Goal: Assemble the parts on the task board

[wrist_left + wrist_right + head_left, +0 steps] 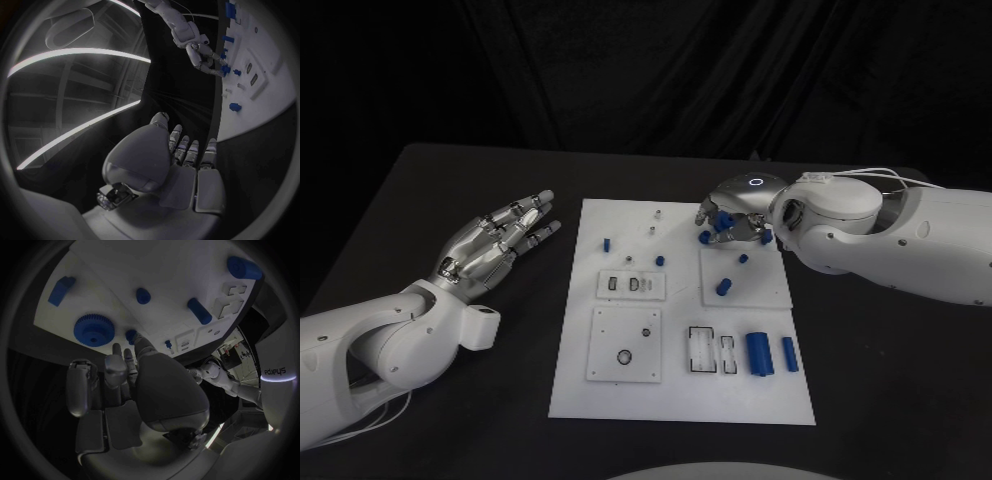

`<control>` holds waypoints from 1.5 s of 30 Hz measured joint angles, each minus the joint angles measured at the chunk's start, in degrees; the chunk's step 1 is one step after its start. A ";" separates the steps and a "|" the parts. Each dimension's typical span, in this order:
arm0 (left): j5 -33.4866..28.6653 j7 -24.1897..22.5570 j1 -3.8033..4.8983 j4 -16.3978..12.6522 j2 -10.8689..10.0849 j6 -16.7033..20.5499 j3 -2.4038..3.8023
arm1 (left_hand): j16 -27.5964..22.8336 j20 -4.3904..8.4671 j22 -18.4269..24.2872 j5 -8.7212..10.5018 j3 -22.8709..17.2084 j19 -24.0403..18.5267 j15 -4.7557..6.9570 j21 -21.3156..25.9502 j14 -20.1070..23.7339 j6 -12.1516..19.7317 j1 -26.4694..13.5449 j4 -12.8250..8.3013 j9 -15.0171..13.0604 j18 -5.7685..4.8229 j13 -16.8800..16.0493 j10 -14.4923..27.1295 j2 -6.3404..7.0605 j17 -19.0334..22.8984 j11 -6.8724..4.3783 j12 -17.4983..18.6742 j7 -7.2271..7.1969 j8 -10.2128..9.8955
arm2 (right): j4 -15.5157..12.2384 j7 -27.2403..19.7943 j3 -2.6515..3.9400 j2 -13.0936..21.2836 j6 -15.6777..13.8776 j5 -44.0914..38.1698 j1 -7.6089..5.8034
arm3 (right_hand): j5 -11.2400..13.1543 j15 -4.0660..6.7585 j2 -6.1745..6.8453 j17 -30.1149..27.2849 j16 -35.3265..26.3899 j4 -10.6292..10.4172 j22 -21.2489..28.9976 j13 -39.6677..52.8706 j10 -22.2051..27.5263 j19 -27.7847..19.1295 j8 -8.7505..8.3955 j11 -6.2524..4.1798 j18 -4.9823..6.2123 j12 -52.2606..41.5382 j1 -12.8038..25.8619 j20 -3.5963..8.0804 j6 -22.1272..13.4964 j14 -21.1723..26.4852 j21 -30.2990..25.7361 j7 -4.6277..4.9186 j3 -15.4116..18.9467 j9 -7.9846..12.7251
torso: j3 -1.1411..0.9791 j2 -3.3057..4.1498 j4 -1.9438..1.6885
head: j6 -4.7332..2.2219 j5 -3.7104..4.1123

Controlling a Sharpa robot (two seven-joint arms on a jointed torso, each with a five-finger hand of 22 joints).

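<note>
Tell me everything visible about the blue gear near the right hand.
The blue gear is a round toothed wheel with a raised hub and centre hole, plastic by its look. It lies flat on the white task board near the far edge, close to the right hand, whose fingers reach toward it; contact cannot be told.

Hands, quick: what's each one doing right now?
Left hand: open, fingers spread, beside the white task board.
Right hand: over the board's far edge; hold cannot be told.

The left robot hand (495, 245) is hovering flat with fingers spread and holding nothing, its arm reaching forward. The right robot hand (733, 220) is pointing downward, fingers curled together, its forearm angling in.
</note>
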State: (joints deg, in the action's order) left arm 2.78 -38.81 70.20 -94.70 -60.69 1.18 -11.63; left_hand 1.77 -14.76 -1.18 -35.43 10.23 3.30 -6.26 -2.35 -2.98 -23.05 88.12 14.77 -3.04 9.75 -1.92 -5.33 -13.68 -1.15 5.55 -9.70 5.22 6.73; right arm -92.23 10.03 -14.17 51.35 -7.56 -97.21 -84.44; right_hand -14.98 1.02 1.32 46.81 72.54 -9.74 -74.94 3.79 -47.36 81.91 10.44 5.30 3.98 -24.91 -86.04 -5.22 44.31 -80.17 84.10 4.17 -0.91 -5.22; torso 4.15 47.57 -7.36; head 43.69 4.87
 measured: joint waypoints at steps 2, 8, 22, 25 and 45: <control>0.01 0.00 0.00 0.04 0.02 -0.03 0.00 | 0.00 0.00 0.00 0.00 0.00 0.00 0.00 0.00 0.00 0.00 0.00 0.00 0.00 0.00 0.00 0.00 0.00 0.00 0.00 0.00 0.00 0.00 | 0.00 -0.01 -0.01 0.01 0.12 -0.13 0.10 | -0.54 0.02 0.14 -0.01 0.00 -0.08 0.00 -0.03 -0.36 0.00 -0.20 -0.17 0.00 0.52 -0.14 0.00 0.31 -0.02 0.00 -0.08 -0.39 -0.01 | 0.02 -0.03 0.01 | 0.08 0.00; 0.01 -0.01 0.00 0.36 0.22 -0.16 -0.01 | 0.00 0.00 0.00 0.00 -0.16 0.00 -0.44 0.00 -0.03 0.00 0.00 -0.16 0.00 0.00 0.00 0.04 0.00 0.00 0.03 0.00 0.00 0.00 | 0.07 -0.05 -0.01 0.03 0.21 -0.37 0.39 | -2.94 0.00 0.35 0.16 -0.21 -0.47 0.01 -0.03 -2.22 0.00 -0.42 -0.08 0.00 2.28 -0.35 0.00 2.31 -0.40 0.00 -0.06 -2.10 -0.48 | 0.03 -0.05 -0.03 | 0.34 0.00; 0.04 -0.02 0.00 0.68 0.61 -0.81 -0.02 | 0.00 -0.22 -0.01 0.00 -0.47 0.22 -0.83 0.00 -0.42 0.01 0.00 -0.15 0.01 -0.01 0.01 0.02 0.00 0.00 0.40 0.00 0.00 0.00 | 1.39 -1.01 0.00 -0.41 -0.92 -0.58 1.56 | -6.01 -0.32 2.39 1.46 -0.43 -2.29 0.02 -0.02 -7.48 0.30 -0.86 -0.50 -0.90 4.95 -0.89 -0.31 6.34 -0.72 0.00 -0.22 -7.82 -1.78 | 0.11 -0.03 -0.11 | 0.45 0.08; 0.04 -0.02 0.00 0.86 0.64 -0.96 -0.03 | 0.21 -0.22 -0.01 0.00 -0.47 0.22 -0.83 0.00 -0.42 -0.20 0.22 -0.15 0.01 0.00 0.01 0.02 -0.22 -0.05 0.40 0.00 0.21 0.00 | 1.82 -1.57 0.00 -0.74 -1.73 -0.61 1.80 | -6.01 -0.32 2.39 1.55 -0.43 -2.47 0.02 -0.02 -8.17 0.30 -0.86 -0.62 -0.90 5.22 -0.89 -0.31 6.76 -0.71 0.00 -0.22 -8.65 -1.97 | 0.12 -0.03 -0.12 | 0.43 0.13; 0.05 -0.03 0.00 1.99 1.17 -1.82 -0.28 | 0.21 -0.83 -0.02 -0.23 -1.11 0.44 -1.43 0.00 -0.63 -0.20 0.48 -0.48 0.01 0.00 0.02 0.22 -0.48 -0.09 0.60 -0.22 0.21 -0.01 | 3.23 -3.63 0.26 -1.46 -6.48 -0.72 3.46 | -4.23 0.06 3.62 3.87 0.00 -2.98 0.03 -0.03 -15.71 1.03 1.59 -1.82 -0.87 7.67 -0.27 -0.20 14.62 -1.59 -0.01 1.93 -12.14 -3.87 | 0.15 -0.13 -0.09 | 0.51 -0.01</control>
State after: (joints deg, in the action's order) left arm 2.83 -38.84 70.20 -92.71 -59.51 -0.64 -11.91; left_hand 1.98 -15.59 -1.20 -35.65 9.12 3.74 -7.69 -2.35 -3.61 -23.25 88.60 14.29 -3.02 9.75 -1.90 -5.11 -14.16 -1.24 6.15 -9.92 5.43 6.73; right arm -89.00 6.40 -13.92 49.89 -14.03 -97.93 -80.97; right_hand -19.21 1.08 4.94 50.68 72.53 -12.71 -74.91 3.76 -63.06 82.94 12.04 3.48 3.11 -17.24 -86.31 -5.42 58.93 -81.76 84.10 6.10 -13.05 -9.09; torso 4.30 47.43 -7.44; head 44.20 4.86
